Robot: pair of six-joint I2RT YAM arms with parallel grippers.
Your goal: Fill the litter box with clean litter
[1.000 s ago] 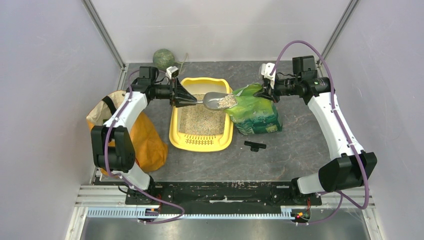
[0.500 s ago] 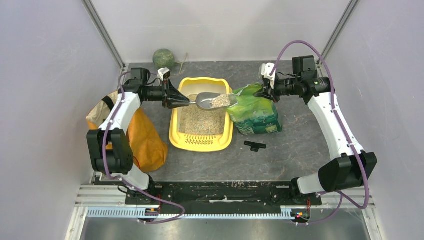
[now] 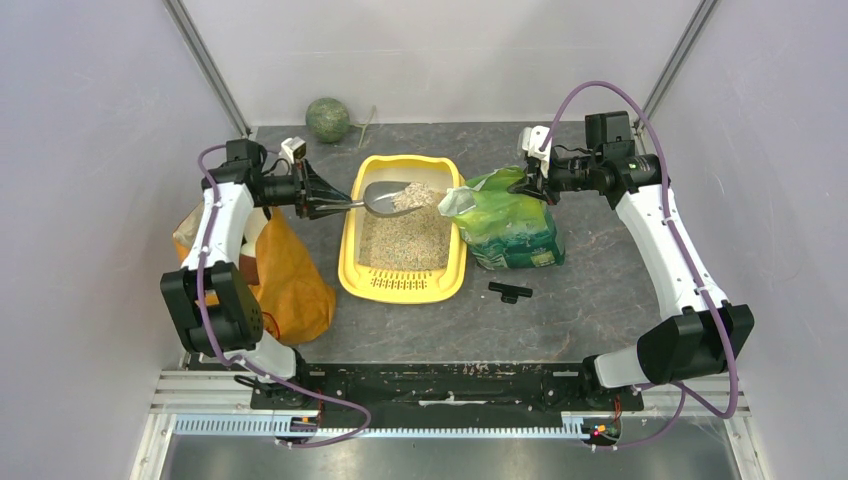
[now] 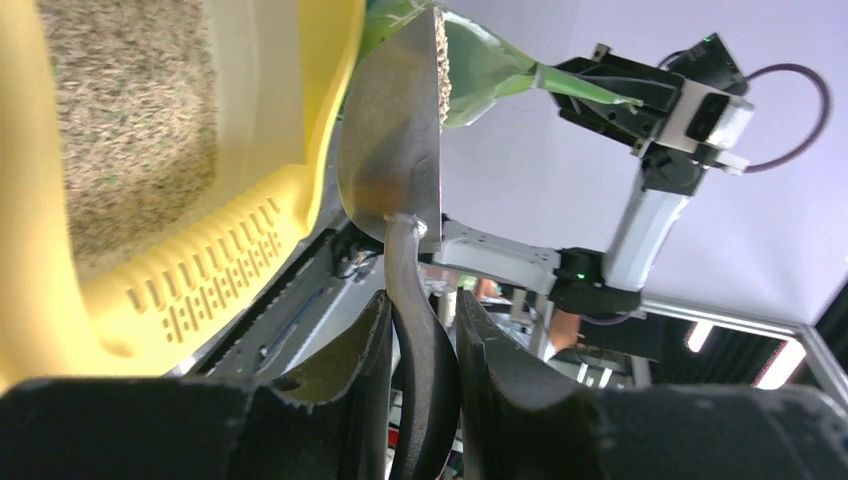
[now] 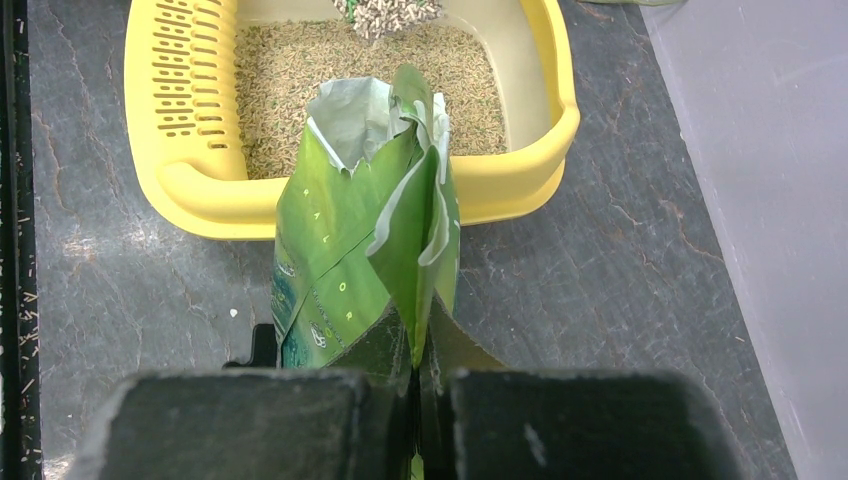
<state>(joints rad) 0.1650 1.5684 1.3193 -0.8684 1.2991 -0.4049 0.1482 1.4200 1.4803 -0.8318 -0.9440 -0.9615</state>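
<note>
Litter box [image 3: 349, 268] mid-table, grille end near, floor covered with litter [image 3: 405, 242]. Left gripper [image 3: 340, 206] at box's far left corner, jaws clamped on handle of grey scoop [image 3: 383, 196]; scoop bowl heaped with litter, over far end of box. Right gripper [image 3: 527, 185] pinched tight on top of green bag [image 3: 512, 228], bag just right of box, mouth open. Orange bag [image 3: 292, 282] left of box.
</note>
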